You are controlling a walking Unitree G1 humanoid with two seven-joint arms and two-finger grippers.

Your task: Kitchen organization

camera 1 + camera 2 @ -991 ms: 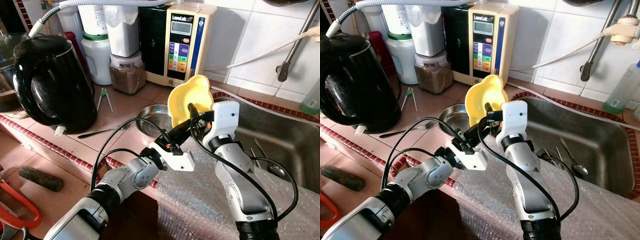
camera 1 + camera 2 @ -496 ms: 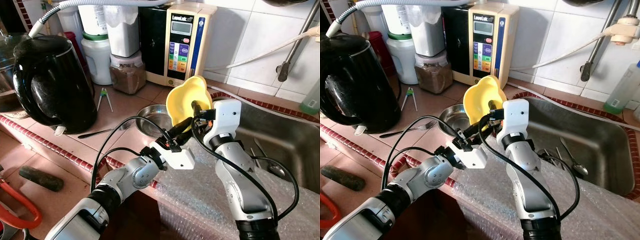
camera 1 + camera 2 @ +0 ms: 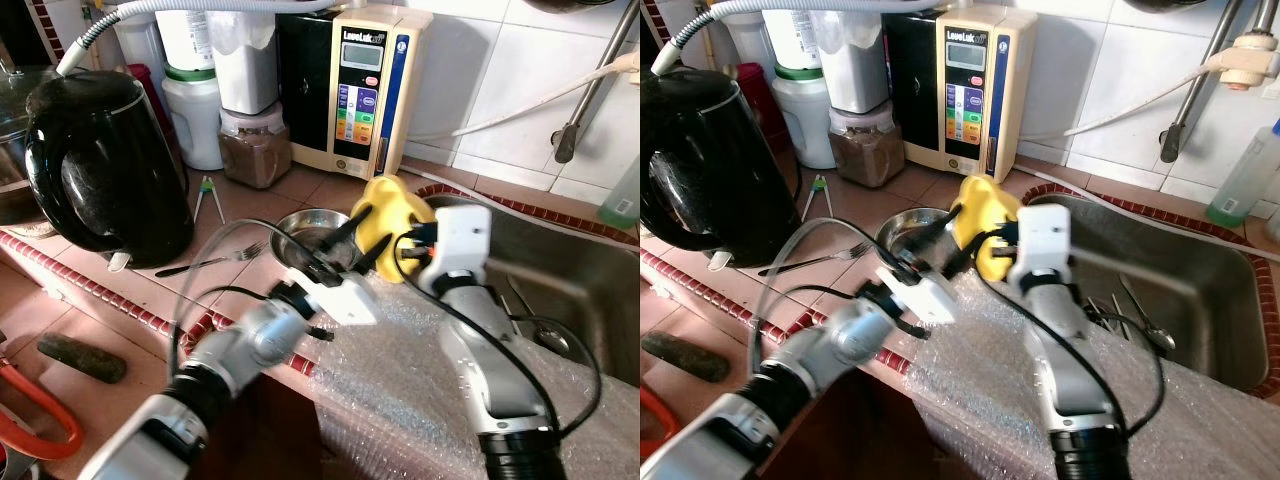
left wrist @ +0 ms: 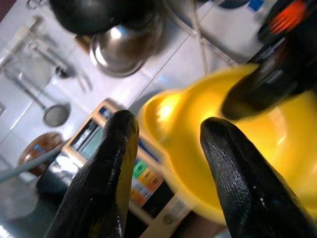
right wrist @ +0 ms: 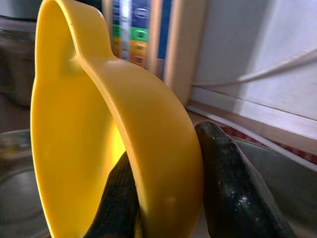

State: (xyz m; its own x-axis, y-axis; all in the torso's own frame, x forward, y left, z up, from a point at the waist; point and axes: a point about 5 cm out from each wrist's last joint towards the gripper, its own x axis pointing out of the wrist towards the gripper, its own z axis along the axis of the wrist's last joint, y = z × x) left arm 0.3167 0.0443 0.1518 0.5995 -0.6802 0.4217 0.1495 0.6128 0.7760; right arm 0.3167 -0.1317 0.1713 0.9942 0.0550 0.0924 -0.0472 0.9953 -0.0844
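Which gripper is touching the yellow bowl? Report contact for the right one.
Touching. The right wrist view shows the right gripper with its fingers pressed on both sides of the yellow bowl rim, no gap.

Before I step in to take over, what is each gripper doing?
Left gripper: open, beside the yellow bowl.
Right gripper: shut on the yellow bowl's rim.

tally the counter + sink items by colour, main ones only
Yellow: 1, the bowl pinched by the right gripper.
Black: 1, the kettle.
Steel: 3, the metal bowl, fork, sink spoon.
Cream: 1, the water ionizer.
Total: 6
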